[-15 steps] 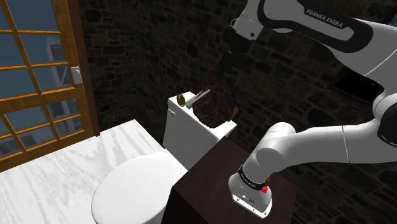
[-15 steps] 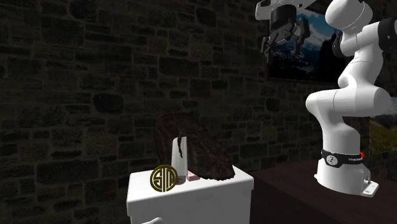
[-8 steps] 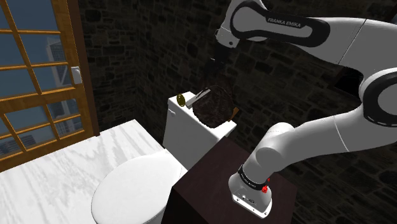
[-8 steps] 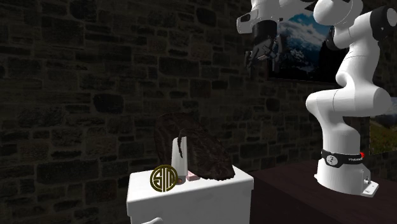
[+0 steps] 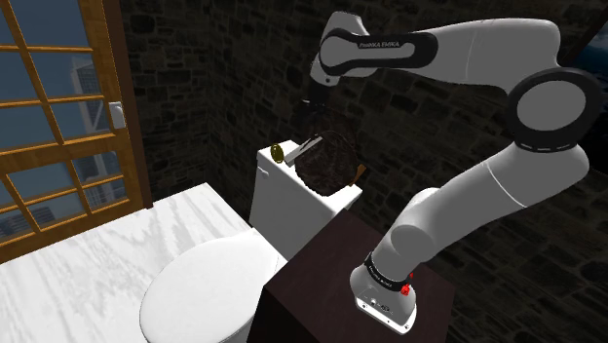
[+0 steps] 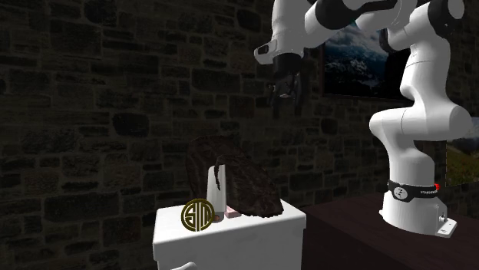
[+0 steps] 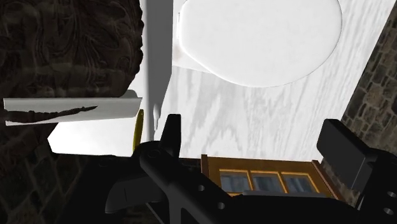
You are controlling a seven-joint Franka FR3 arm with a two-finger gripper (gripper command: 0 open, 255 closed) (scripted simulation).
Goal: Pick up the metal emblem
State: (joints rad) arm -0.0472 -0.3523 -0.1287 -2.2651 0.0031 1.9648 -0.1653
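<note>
The emblem (image 5: 278,153) is a round gold disc with a cut-out pattern. It stands upright at the end of the white toilet tank (image 5: 292,200) nearest the window, its face turned toward the second exterior view (image 6: 198,214). In the wrist view the emblem (image 7: 137,127) shows edge-on, just ahead of one finger. My black gripper (image 6: 285,101) hangs well above the tank, over a dark brown hairy mass (image 6: 239,182), and points down. Its fingers (image 7: 170,130) stand wide apart, so the gripper (image 7: 254,141) is open and holds nothing.
A white flat slab (image 6: 214,192) stands upright between the emblem and the hairy mass (image 5: 329,161). Below the tank lies the toilet lid (image 5: 205,287) on a pale marble floor. A wooden-framed window (image 5: 58,117) is at the shoulder view's left. The dark stand (image 5: 326,283) adjoins the tank.
The arm has swung toward the tank: the gripper moved to the second exterior view's left and lower, from beside the wall picture to above the hairy mass. The emblem has not moved.
</note>
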